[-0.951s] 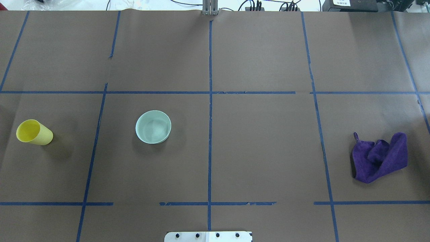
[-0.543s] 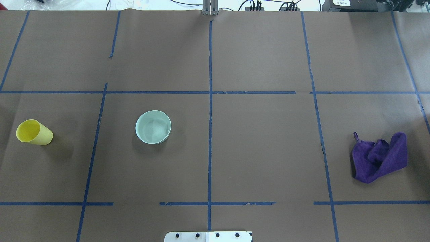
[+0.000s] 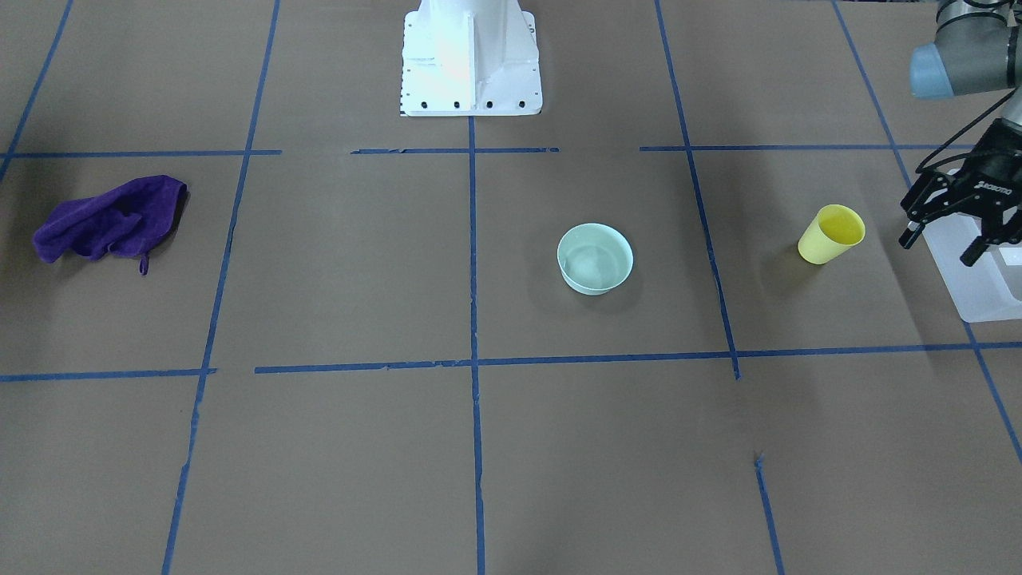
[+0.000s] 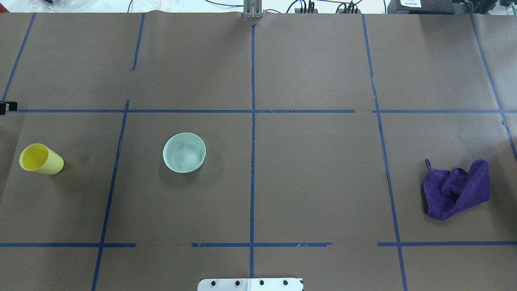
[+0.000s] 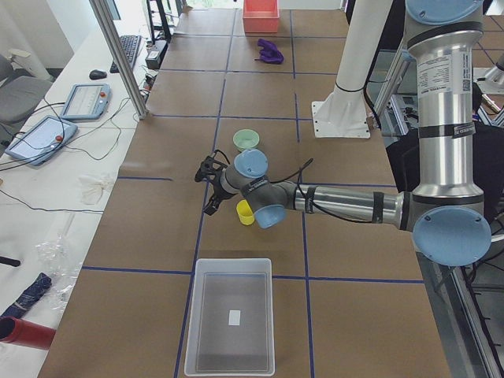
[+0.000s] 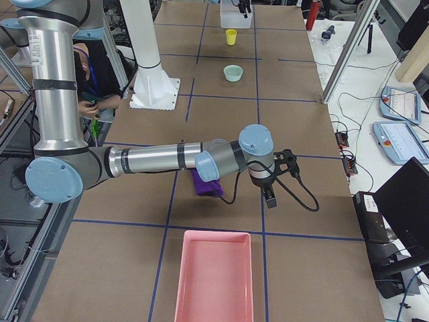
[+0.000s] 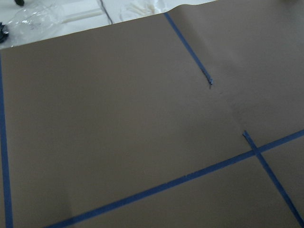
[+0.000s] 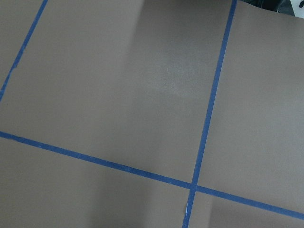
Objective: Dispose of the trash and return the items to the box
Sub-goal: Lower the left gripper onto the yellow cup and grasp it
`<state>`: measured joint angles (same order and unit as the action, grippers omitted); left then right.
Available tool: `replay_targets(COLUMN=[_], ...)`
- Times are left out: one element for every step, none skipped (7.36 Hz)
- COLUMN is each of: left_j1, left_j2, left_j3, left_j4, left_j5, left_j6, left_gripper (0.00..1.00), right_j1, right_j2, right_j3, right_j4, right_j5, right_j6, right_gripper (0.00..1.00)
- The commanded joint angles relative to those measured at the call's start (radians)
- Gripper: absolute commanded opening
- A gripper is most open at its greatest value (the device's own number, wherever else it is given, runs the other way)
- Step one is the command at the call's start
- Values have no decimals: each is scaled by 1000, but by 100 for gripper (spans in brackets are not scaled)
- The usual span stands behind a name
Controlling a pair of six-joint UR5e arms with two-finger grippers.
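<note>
The yellow cup [image 4: 41, 159] stands upright at the table's left end; it also shows in the front view [image 3: 830, 234]. The mint-green bowl [image 4: 184, 152] stands upright and empty to its right, seen in the front view [image 3: 595, 258] too. The frosted box [image 5: 228, 323] sits empty at the left end, beyond the cup, with a corner in the front view [image 3: 978, 279]. My left gripper [image 3: 940, 246] is open and empty, hovering beside the cup near the box. My right gripper [image 6: 278, 178] shows only in the right side view, near the purple cloth; it is open and empty.
A crumpled purple cloth [image 4: 456, 190] lies at the table's right end. A pink tray [image 6: 214, 275] sits past it at that end. Blue tape lines cross the brown table cover [image 4: 315, 182]. The robot's white base [image 3: 471, 56] stands at the near middle edge.
A small dark part of my left gripper has come into the overhead view at its left edge. The cup, bowl and cloth have not moved.
</note>
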<state>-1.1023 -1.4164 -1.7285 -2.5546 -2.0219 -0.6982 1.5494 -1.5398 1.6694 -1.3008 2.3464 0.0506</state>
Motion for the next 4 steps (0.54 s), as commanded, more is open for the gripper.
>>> replay_targets(left_j1=[178, 194, 196, 202], left_j2=[43, 88, 143, 154], left_j3=[-2, -3, -3, -3], left_j4=[-4, -59, -122, -136], left_j5=[148, 146, 143, 141], left_j6=[-263, -261, -258, -258], left_gripper=[64, 64, 64, 64], right_j1=[0, 0, 0, 0], right_j2=[-3, -3, -8, -8], right_j3=[1, 1, 3, 3], right_j4=[0, 0, 0, 0], right_j5=[1, 1, 1, 1], right_j6=[0, 0, 0, 0], right_gripper=[100, 100, 100, 100])
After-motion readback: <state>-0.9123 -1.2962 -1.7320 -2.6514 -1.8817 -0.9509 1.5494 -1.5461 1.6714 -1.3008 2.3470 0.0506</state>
